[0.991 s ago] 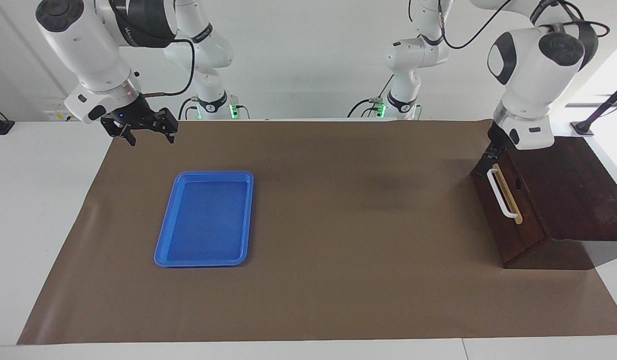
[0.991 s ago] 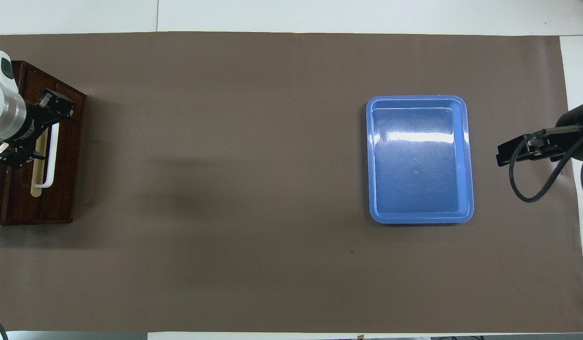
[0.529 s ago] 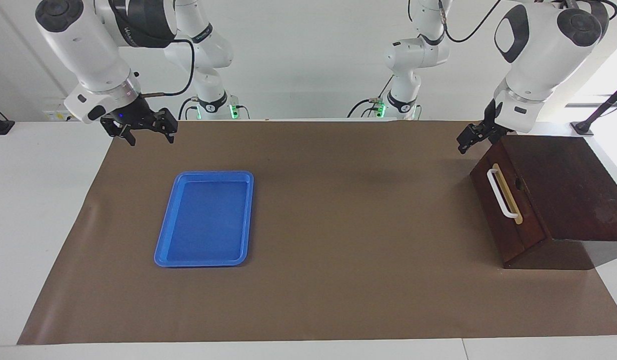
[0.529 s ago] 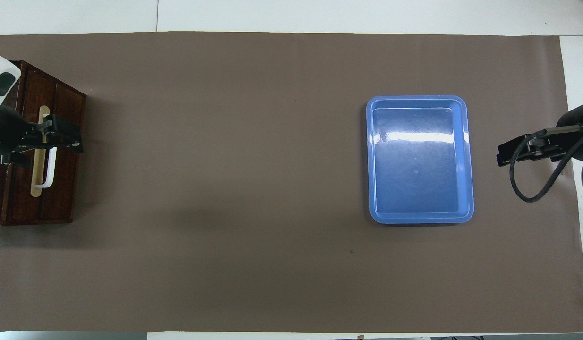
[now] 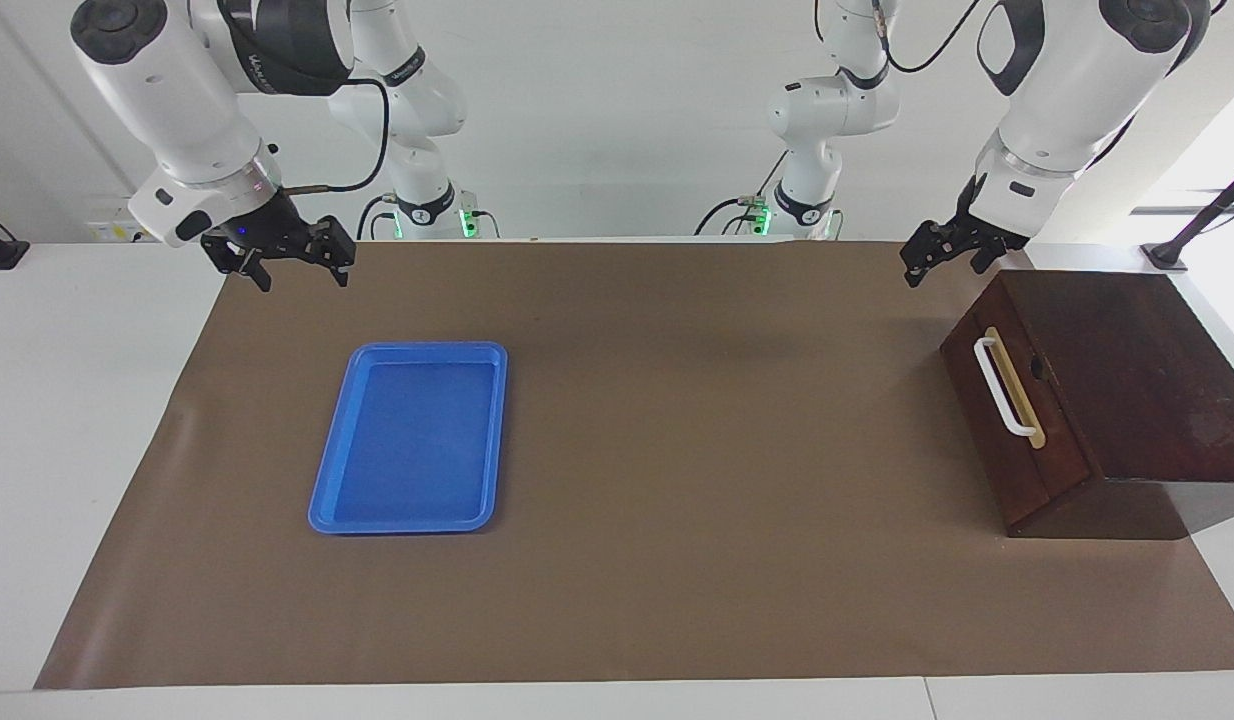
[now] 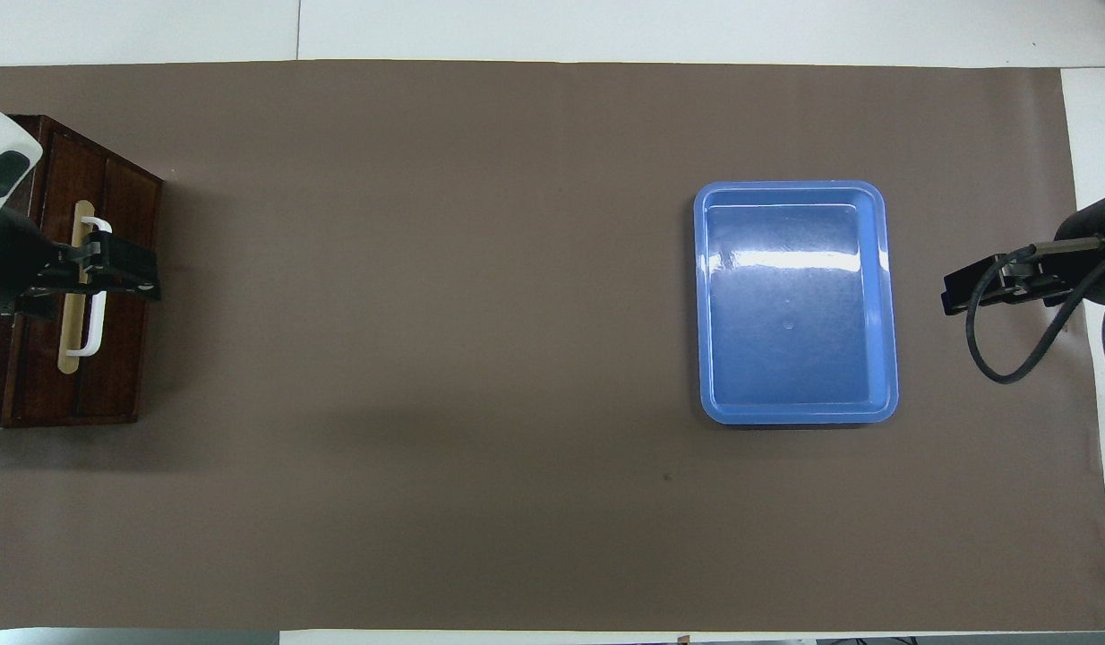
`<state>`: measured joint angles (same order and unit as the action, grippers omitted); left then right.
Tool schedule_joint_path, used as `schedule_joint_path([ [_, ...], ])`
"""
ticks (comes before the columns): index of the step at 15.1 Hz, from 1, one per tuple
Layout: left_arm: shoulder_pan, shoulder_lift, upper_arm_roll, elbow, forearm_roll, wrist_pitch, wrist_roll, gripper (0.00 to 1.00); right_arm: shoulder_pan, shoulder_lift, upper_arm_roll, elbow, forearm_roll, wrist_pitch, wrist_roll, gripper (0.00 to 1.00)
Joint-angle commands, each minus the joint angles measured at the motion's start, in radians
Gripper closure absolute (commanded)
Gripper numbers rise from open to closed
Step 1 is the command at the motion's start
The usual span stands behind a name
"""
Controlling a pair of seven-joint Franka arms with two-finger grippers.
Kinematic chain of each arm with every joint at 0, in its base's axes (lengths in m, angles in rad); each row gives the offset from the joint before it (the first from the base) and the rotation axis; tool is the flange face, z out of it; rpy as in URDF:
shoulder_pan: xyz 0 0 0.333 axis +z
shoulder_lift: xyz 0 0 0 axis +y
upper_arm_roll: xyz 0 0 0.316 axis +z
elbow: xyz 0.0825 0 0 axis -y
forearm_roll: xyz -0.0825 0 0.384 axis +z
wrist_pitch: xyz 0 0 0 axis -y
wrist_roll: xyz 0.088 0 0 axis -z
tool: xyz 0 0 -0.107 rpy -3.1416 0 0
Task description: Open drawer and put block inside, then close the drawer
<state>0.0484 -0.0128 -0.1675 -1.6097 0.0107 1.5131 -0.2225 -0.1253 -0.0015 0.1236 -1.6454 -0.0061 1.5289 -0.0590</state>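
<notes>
drawer [image 6: 114, 296] shut, at left arm's end of bench | left gripper [image 6: 127, 276] over its white handle [image 6: 94, 309] | blue tray [image 6: 796, 303] toward right arm's end | right gripper [image 6: 987, 287] beside tray

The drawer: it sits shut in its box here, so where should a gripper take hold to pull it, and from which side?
Grip the white bar handle on the drawer front. It stands off its tan strip, leaving a gap for a finger. Come from in front, fingers straddling the bar across its length. The open left gripper is closest, raised above the handle.
</notes>
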Motion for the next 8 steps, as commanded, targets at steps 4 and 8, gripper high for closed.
schedule_joint_path([
  [4, -0.015, -0.013, 0.033, -0.004, -0.018, -0.013, 0.052, 0.0, -0.017, -0.009, 0.01, -0.004, 0.009, -0.01, 0.005, 0.0],
  [8, -0.019, -0.013, 0.033, -0.004, -0.026, 0.001, 0.051, 0.0, -0.016, -0.009, 0.01, -0.004, 0.011, -0.009, 0.005, 0.0],
])
